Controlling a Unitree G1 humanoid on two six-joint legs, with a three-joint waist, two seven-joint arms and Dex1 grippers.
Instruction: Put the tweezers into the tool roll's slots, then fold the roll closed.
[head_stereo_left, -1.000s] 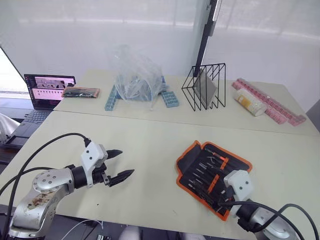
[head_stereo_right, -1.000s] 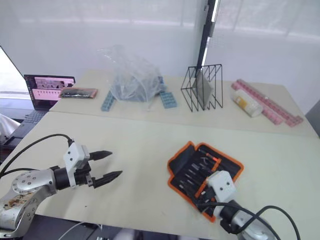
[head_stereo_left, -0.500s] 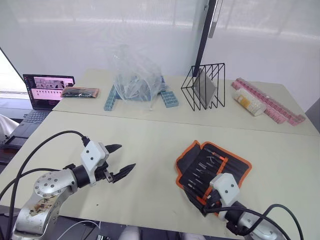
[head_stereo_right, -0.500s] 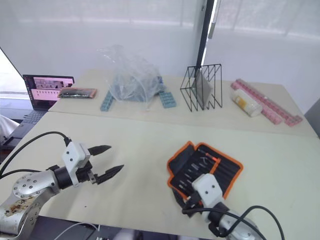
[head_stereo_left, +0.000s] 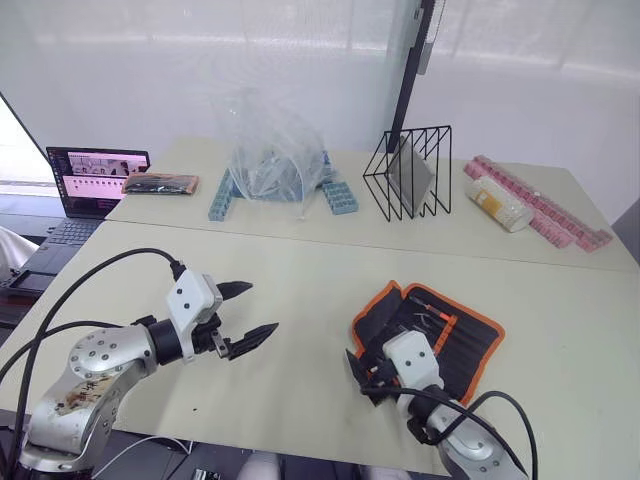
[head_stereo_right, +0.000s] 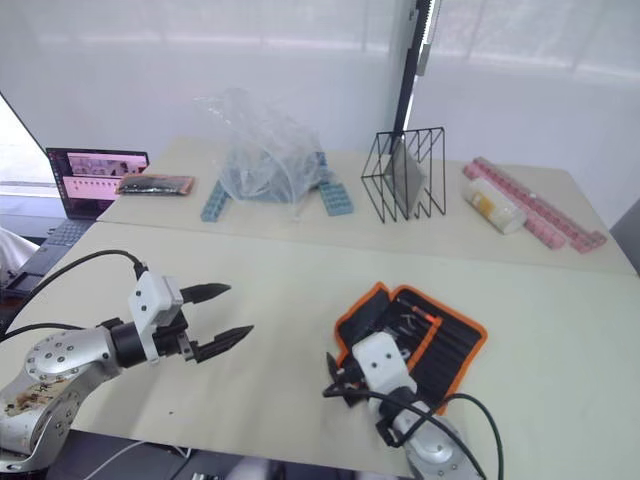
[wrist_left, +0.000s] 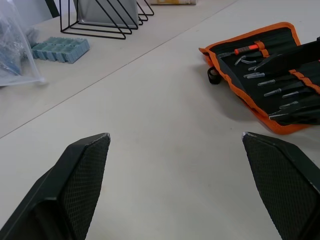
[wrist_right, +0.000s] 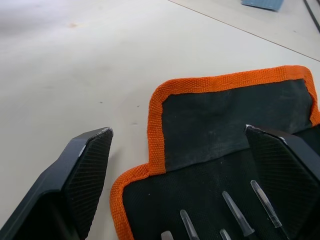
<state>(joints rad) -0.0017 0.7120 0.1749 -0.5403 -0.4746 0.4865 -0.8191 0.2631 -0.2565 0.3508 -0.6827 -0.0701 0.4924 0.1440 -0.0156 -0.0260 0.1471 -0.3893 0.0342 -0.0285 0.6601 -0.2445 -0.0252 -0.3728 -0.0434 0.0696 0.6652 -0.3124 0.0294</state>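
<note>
The right gripper (head_stereo_left: 362, 375) is spread wide with nothing between its fingers. In its wrist view one finger (wrist_right: 80, 170) stands over bare table and the other (wrist_right: 285, 165) over the black inner face of the tool roll (head_stereo_left: 430, 335), so the orange-trimmed near-left corner lies between them; whether either finger touches the fabric cannot be told. The right arm comes in from about 5 o'clock, low over the table, pointing toward 10 o'clock.

The left gripper (head_stereo_left: 245, 315) is also wide open and empty, above bare table (head_stereo_left: 300, 270), well apart from the roll. Its arm enters from about 8 o'clock and points toward 3 o'clock, at the roll.

The tool roll lies open and flat on the near right part of the table. The tweezers (wrist_left: 280, 92) sit tucked in the slots (wrist_left: 295, 100), tips showing, side by side on the inner face. A small orange-handled tool (wrist_left: 246, 50) sits near the far edge of the roll.

Toward 12 o'clock on the far table stand a black wire rack (head_stereo_left: 408, 172) and a clear plastic bag (head_stereo_left: 270, 150).
</note>
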